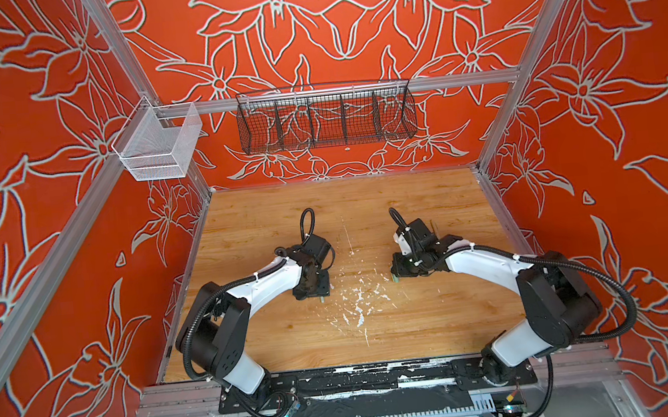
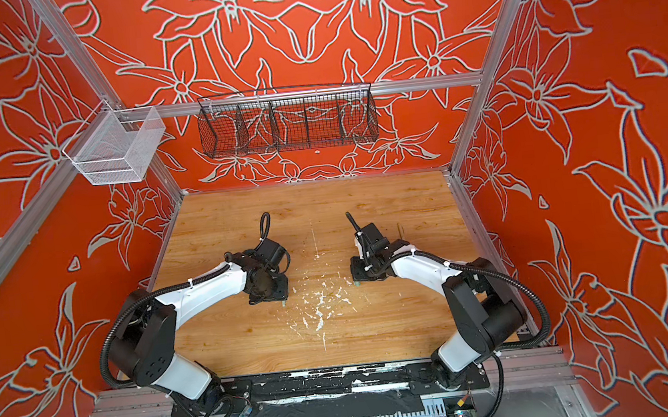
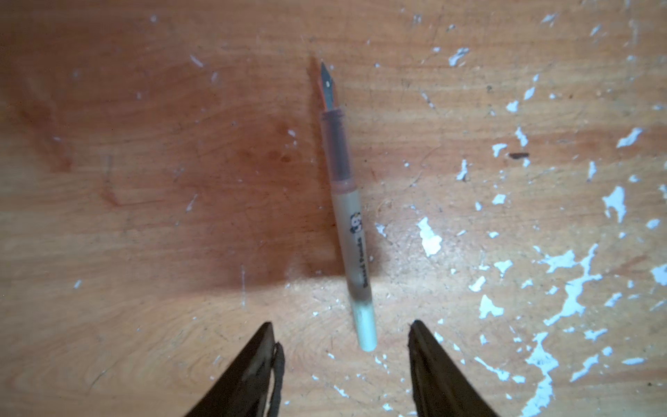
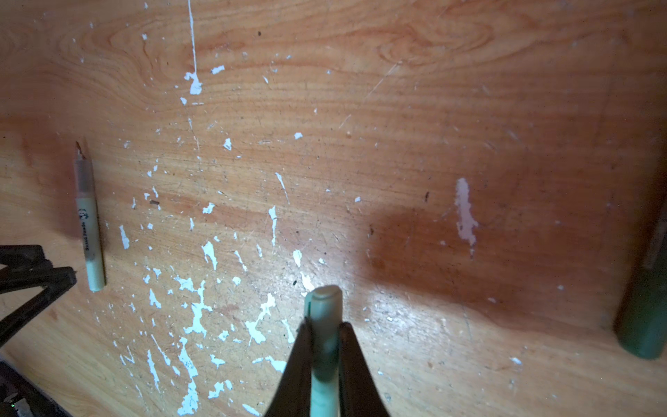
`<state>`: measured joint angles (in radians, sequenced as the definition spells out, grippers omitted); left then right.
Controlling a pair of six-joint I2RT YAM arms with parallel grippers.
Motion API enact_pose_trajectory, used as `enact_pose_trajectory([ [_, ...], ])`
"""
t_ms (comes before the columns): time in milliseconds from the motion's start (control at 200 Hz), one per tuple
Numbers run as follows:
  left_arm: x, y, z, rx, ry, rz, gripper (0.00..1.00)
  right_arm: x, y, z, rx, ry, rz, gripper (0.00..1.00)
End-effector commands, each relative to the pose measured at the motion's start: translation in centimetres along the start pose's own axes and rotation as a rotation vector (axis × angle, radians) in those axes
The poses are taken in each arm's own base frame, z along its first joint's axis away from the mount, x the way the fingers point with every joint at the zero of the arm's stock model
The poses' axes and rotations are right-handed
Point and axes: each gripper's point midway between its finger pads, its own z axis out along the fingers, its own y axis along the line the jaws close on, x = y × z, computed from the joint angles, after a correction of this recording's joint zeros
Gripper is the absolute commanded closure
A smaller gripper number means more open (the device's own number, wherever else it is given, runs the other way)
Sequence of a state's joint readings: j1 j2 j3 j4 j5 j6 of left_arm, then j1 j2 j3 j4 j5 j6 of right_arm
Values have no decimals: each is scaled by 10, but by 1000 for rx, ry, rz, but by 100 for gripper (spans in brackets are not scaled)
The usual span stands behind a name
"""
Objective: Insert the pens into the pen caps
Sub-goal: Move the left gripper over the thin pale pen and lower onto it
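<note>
So the left hand [image 3: 342,325] is open with nothing in it. Its fingers sit either side of the blunt end of the pale pen [image 3: 343,202] without touching it, and the pen is lying flat on the tabletop [image 3: 144,108], uncapped, nib pointing away from the fingers. The right hand [image 4: 326,325] is clamped on a pale green cap [image 4: 325,299], by the patch of white paint flecks [image 4: 195,310] and well apart from that pen.
</note>
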<state>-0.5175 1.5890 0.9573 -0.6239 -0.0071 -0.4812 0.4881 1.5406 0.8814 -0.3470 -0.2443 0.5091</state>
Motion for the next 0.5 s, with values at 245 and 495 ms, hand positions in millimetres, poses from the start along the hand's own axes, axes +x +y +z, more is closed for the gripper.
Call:
enact_pose_trajectory([
  [245, 12, -15, 23, -15, 52, -7, 52, 0, 3, -2, -17, -9, 7, 93],
  [495, 16, -9, 25, -38, 43, -8, 61, 3, 2, 1, -18, 4, 13, 93],
])
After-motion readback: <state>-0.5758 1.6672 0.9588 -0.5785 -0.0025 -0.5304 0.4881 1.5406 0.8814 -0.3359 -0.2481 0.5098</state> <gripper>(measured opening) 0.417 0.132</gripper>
